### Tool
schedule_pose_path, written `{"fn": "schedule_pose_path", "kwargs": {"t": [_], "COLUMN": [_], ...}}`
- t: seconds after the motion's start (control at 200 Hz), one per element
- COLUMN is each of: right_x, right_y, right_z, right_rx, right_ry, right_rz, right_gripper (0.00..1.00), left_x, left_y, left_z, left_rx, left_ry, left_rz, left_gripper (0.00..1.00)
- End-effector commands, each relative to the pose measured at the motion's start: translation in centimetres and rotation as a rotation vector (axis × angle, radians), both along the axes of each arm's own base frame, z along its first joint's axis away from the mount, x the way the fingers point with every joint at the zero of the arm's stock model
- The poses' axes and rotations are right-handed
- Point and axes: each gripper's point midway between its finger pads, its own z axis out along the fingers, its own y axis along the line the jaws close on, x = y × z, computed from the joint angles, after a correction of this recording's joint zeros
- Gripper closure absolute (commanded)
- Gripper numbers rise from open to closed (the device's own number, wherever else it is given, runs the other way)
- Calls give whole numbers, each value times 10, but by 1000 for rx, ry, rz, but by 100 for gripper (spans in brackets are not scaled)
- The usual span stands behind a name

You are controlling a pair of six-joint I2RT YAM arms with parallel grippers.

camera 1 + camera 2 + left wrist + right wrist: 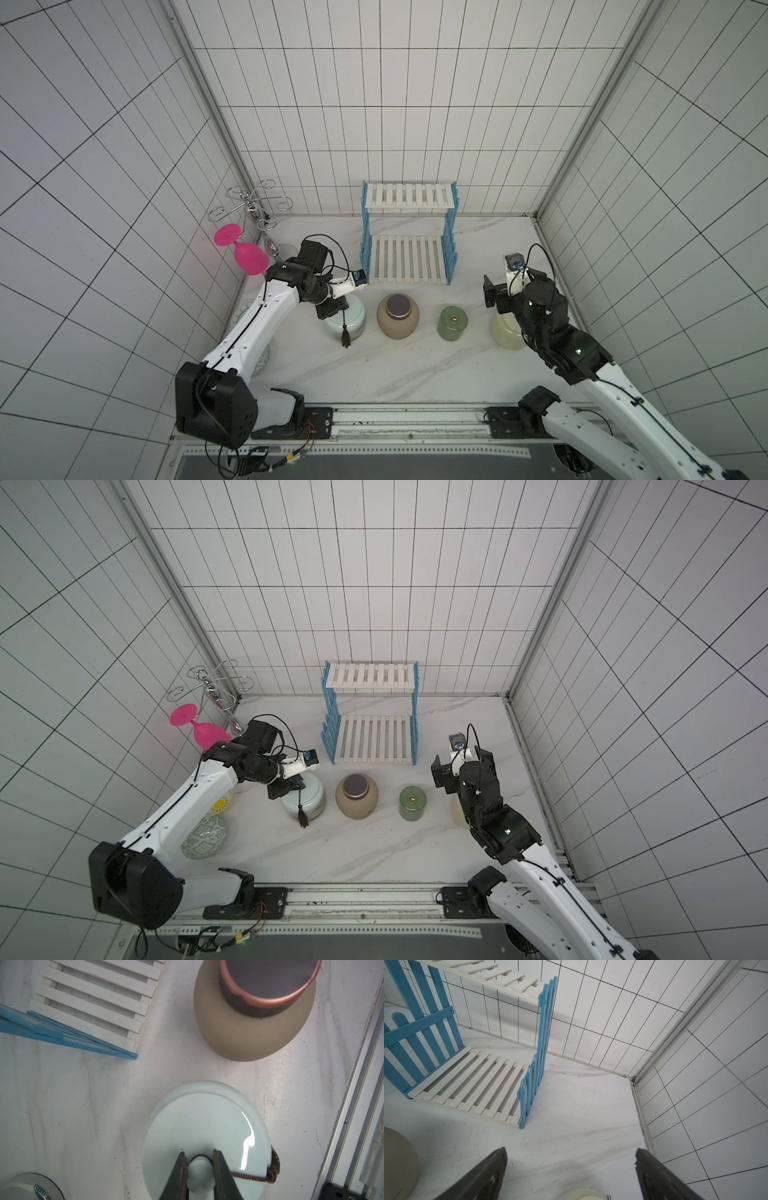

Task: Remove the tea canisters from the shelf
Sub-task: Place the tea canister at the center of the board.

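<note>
The left pincer is clamped tight on the small knob of the pale-blue jar, which hangs from it just above the table. The right pincer gapes as wide as it goes and holds nothing, with the cream jar just below it.

Risks, as I judge them: the left grip is on the lid only, so any upward pull would likely lift the lid off alone, or drop the body if it clings briefly. The tassel cord runs out right beside one jaw and could snag when the pincer lets go. The right pincer, coming down carelessly, could knock the cream jar's lid.

Count: four canisters, all off the shelf, in a row between the two pincers, with the tan-brown jar and sage-green jar in the middle. One shelf, two tiers, both bare. One chrome stand, one pink glass, and seemingly two bowls half hidden behind the left arm
</note>
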Motion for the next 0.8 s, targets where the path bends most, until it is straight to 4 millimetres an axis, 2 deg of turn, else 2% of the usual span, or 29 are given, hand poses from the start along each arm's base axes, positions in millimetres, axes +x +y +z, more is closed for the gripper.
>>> {"fn": "schedule_pose_path", "kwargs": {"t": [0.0,0.175,0.47,0.795], "right_x": [2,2,2,3], "right_y": [-2,-3,-2,0], "right_z": [-7,-8,-9,-10], "right_rx": [-7,-9,-11,-10], "right_ry": [5,6,11,15], "right_rz": [-11,-11,-9,-4], "right_gripper": [1,1,1,1], "left_x": [17,11,7,10], "left_y": [-7,-2,0,3], "left_z": [22,8,0,7], "left_rx": [-44,-19,-8,11], "left_ry": [-153,-140,-127,-150], "left_rz": [-47,-63,-67,-60], "left_gripper": [100,100,100,64]}}
